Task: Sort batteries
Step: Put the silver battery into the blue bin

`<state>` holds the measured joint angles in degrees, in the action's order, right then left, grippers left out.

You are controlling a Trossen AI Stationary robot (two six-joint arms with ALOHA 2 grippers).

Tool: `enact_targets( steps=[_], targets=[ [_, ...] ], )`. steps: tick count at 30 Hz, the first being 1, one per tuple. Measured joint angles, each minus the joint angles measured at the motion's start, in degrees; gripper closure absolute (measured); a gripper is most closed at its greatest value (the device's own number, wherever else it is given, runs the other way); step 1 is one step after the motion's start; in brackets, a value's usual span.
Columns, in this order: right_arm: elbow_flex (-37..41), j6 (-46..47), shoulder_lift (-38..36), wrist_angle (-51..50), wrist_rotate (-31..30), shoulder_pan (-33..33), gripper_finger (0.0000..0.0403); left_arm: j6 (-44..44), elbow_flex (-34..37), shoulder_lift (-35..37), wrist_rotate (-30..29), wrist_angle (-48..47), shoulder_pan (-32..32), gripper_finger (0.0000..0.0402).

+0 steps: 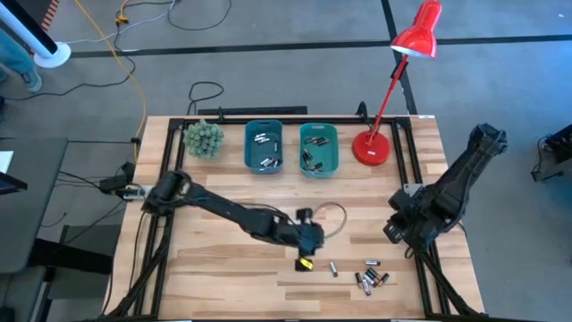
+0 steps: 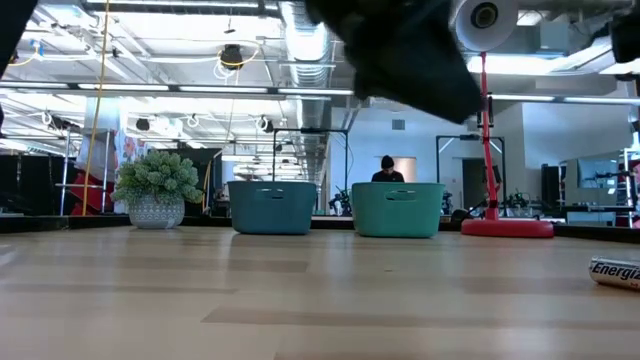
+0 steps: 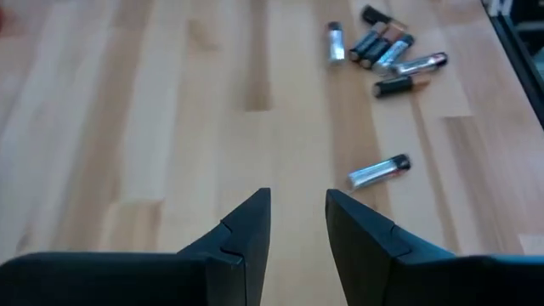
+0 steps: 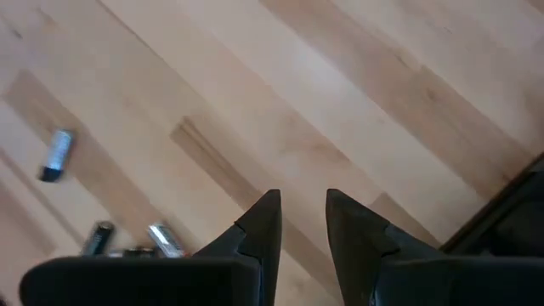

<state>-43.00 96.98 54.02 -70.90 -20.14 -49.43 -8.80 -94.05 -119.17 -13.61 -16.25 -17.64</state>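
Loose batteries lie on the wooden table near its front edge: a single one [image 1: 333, 268] [image 3: 380, 171] and, to its right, a small heap [image 1: 371, 278] [image 3: 387, 55]. More batteries lie inside the two teal bins [image 1: 264, 148] [image 1: 319, 148] at the back. My left gripper [image 1: 308, 249] [image 3: 297, 197] hovers open just left of the single battery, nothing between its fingers. My right gripper [image 1: 393, 231] [image 4: 303, 197] is open over bare wood by the right edge, with a few batteries [image 4: 56, 155] off to its side.
A potted plant [image 1: 204, 139] stands left of the bins, and a red desk lamp [image 1: 373, 148] stands to their right. A thin looped cable [image 1: 332, 215] lies beside the left arm. One battery [image 2: 615, 272] shows at the low view's right edge. Bare wood stretches left of the batteries.
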Motion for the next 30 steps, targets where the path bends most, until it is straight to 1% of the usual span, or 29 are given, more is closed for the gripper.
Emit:
enact_targets(
  steps=[5,7,11,13,17,20,23,28,30],
  targets=[
    [2.78,2.04,-0.07,5.17,0.02,-3.89,0.0290,2.62,-10.60,-8.40,2.99,-1.75,-1.81,0.0290],
    [3.68,2.08,0.02,7.77,0.01,-5.07,0.0290,4.78,-14.47,-11.54,3.15,-2.97,-2.49,0.0290],
    [3.99,2.61,0.79,9.95,0.02,-6.82,0.0290,14.02,-21.30,-16.68,3.28,-6.05,-3.72,0.0290],
    [3.97,2.70,1.35,10.54,0.02,-7.21,0.0290,17.11,-23.75,-18.82,3.28,-6.37,-3.98,0.0290],
    [3.97,3.65,1.96,10.64,0.02,-8.48,0.0290,18.94,-25.94,-21.32,3.44,-6.39,-3.60,0.0290],
    [3.97,3.69,2.72,11.55,0.04,-8.84,0.0290,19.06,-26.02,-21.68,5.28,-7.09,-2.51,0.0290],
    [3.97,3.69,3.32,11.97,0.04,-9.39,0.0290,19.10,-26.06,-21.62,8.83,-7.39,-1.19,0.0290],
    [3.95,4.37,3.52,12.72,0.04,-10.36,0.0290,20.52,-26.06,-21.62,18.27,-7.20,0.45,0.0290],
    [3.95,5.37,3.52,12.72,0.04,-11.05,0.0290,22.03,-26.08,-21.60,20.54,-7.81,0.54,0.0290]
  ],
)
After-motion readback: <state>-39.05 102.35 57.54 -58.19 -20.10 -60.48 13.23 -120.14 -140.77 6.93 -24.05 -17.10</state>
